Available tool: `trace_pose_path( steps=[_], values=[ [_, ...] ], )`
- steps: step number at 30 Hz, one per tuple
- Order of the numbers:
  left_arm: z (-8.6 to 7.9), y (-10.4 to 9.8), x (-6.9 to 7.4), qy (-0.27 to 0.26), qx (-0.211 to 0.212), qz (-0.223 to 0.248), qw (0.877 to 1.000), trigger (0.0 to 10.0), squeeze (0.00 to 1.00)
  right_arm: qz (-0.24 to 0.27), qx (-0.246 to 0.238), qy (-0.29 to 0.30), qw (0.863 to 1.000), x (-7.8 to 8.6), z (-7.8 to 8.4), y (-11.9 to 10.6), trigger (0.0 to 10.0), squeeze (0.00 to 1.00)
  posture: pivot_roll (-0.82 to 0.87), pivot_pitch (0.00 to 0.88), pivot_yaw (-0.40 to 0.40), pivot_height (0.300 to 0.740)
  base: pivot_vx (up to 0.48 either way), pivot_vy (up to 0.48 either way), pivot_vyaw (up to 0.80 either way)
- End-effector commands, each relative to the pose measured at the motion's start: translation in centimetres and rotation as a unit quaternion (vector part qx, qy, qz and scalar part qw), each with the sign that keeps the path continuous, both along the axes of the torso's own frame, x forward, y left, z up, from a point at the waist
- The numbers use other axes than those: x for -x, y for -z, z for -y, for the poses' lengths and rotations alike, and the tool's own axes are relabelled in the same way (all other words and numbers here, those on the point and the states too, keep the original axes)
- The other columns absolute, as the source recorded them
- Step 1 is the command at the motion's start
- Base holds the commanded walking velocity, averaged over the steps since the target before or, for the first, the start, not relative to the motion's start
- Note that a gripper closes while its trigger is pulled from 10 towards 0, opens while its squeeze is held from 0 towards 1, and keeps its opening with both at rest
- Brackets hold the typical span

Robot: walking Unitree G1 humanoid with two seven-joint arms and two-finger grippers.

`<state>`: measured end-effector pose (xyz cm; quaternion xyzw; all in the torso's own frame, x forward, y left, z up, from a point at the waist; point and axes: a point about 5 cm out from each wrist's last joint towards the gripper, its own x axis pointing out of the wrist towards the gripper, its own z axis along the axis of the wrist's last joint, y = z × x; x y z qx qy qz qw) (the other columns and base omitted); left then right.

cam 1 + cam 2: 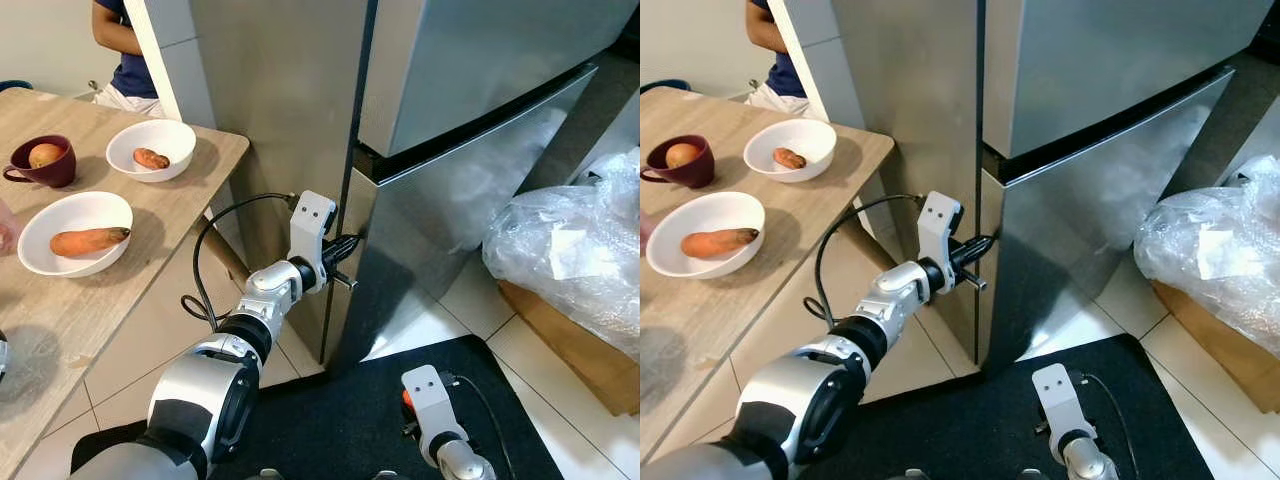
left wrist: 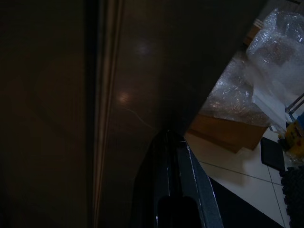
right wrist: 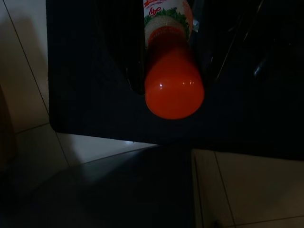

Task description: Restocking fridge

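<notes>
Kitchen tiles and a dark mat are lying under the fridge point(image 1: 470, 120). The left gripper point(image 1: 345, 250), fingers pressed together, is nosing into the lower door's edge; pulling outward steadily should open it. Below, the right gripper point(image 3: 173, 90) is clamping an orange bottle point(image 3: 174, 80).

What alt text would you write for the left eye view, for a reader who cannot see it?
The left gripper reaches the edge of the lower door of a steel fridge, which is closed. To its left, a wooden table holds two white bowls, each with a carrot, and a dark red cup. A person stands behind it; a plastic-wrapped bundle lies at right.
</notes>
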<state>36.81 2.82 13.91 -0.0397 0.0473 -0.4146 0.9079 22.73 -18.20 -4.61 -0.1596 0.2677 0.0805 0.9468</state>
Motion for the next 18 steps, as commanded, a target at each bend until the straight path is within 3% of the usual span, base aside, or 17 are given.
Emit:
trace_pose_path(
  steps=[1,7,9,10,11,13,16,18],
  values=[
    [2.0,-0.4,0.5,0.037,-0.002,0.001,0.999,10.0,0.00,-0.006,-0.001,0.007,1.000,0.6,0.1,0.4,10.0,0.00,-0.21,0.193,0.041,0.740,0.000,0.000,0.00],
    [1.9,0.5,0.8,0.045,-0.020,-0.017,0.999,10.0,0.00,-0.007,-0.002,0.008,1.000,0.6,0.1,0.4,10.0,0.00,-0.20,0.191,0.044,0.740,0.000,0.000,0.00],
    [1.3,3.4,1.8,0.071,-0.122,-0.056,0.988,10.0,0.00,-0.011,-0.001,0.006,1.000,0.7,0.0,0.5,10.0,0.00,-0.21,0.176,0.049,0.740,0.000,0.000,0.00],
    [-0.6,7.6,3.8,0.102,-0.241,-0.098,0.960,10.0,0.00,-0.022,0.002,0.003,1.000,0.9,0.0,0.7,10.0,0.00,-0.20,0.171,0.048,0.740,0.000,0.000,0.00],
    [-0.6,7.6,3.8,0.102,-0.241,-0.098,0.960,10.0,0.00,-0.022,0.002,0.003,1.000,0.9,0.0,0.7,10.0,0.00,-0.20,0.171,0.048,0.740,0.000,0.000,0.00],
    [-2.2,10.3,5.3,0.107,-0.288,-0.124,0.943,10.0,0.00,-0.031,0.007,-0.003,0.999,1.0,0.0,0.9,10.0,0.00,-0.21,0.165,0.046,0.740,0.000,0.000,0.00],
    [-3.2,11.7,6.2,0.091,-0.293,-0.142,0.941,10.0,0.00,-0.035,0.011,-0.009,0.999,1.1,0.0,0.9,10.0,0.00,-0.21,0.158,0.041,0.740,0.000,0.000,0.00],
    [-5.6,14.3,8.0,0.034,-0.281,-0.186,0.941,10.0,0.00,-0.042,0.018,-0.018,0.999,1.3,0.0,1.1,10.0,0.00,-0.20,0.148,0.032,0.740,0.000,0.000,0.00]
  ],
)
